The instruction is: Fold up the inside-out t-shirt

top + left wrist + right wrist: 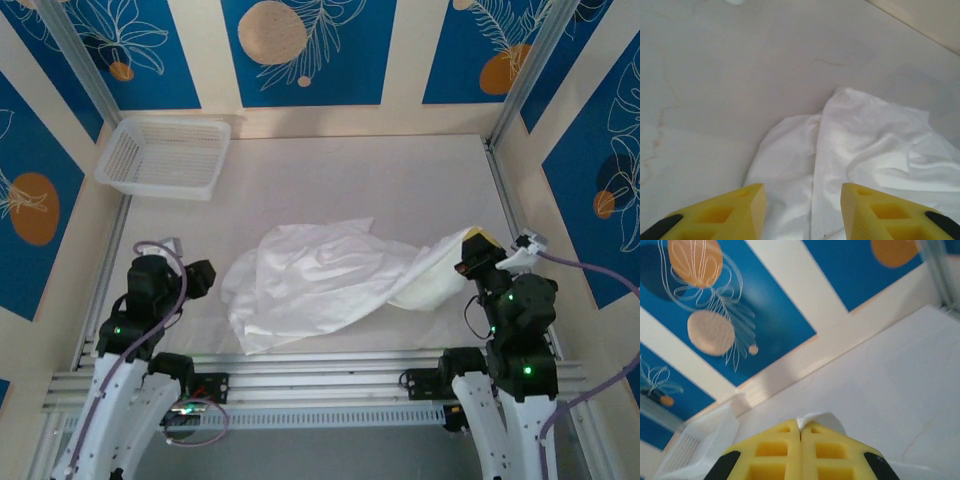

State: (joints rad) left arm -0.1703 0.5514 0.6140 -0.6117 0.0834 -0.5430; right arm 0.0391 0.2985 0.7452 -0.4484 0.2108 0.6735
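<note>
The t-shirt [310, 280] is thin, soft white cloth, matt and wrinkled. The worktop [400, 190] under it looks smooth, matt and pale, faintly veined. At 11 o'clock the basket [165, 155] is white plastic mesh. The left gripper [802, 192] and right gripper [801, 429] have matt yellow plastic fingers with moulded hollows.

t-shirt [320, 285]: table [400, 180] centre | basket [165, 157]: far-left corner | right hand [477, 243]: at shirt's right end

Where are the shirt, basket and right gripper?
shirt [310, 280], top view, middle of the cloth
basket [158, 187], top view, near rim
right gripper [801, 426], right wrist view, between the shut jaws' tips
</note>
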